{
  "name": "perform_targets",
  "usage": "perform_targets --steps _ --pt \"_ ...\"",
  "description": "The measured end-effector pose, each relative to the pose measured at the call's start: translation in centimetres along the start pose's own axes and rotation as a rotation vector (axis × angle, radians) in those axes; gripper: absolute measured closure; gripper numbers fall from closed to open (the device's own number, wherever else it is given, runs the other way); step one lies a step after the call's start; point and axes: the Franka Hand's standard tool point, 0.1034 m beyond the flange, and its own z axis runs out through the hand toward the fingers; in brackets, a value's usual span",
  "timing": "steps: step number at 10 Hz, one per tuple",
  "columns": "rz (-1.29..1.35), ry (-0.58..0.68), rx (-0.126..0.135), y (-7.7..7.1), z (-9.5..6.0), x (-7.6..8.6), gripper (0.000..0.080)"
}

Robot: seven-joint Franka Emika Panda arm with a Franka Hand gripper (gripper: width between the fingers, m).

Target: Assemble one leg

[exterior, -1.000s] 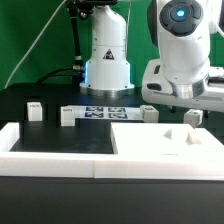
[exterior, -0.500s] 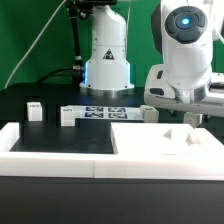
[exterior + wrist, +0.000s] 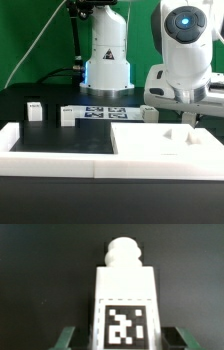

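In the wrist view a white leg (image 3: 123, 286) lies on the black table, its rounded peg end pointing away from the camera and its black-and-white tag facing up. My gripper (image 3: 122, 339) is closed on the leg. Its green fingertips (image 3: 68, 337) stand on either side of the leg's tagged end. In the exterior view the gripper (image 3: 191, 113) is low over the table at the right, behind the large panel, and mostly hides this leg. Three more legs lie on the table: one (image 3: 34, 110), another (image 3: 67, 115) and a third (image 3: 148, 112).
The large flat white panel (image 3: 150, 143) with raised pegs lies at the front right. White border rails (image 3: 40, 165) run along the front and the left. The marker board (image 3: 105, 112) lies in the middle, in front of the arm's white base (image 3: 106, 60).
The arm has come down and shifted slightly to the exterior view's right over the right-hand leg in the first half second. Since then it has barely moved.
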Motion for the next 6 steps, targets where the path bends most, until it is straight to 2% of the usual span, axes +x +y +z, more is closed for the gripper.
perform_targets --steps 4,5,6 --pt "-0.016 -0.013 -0.005 0.3 -0.3 -0.2 0.0511" --pt "-0.037 -0.035 -0.007 1.1 -2.1 -1.1 0.0509" --pt "-0.04 -0.038 -0.003 1.3 -3.3 -1.6 0.0509"
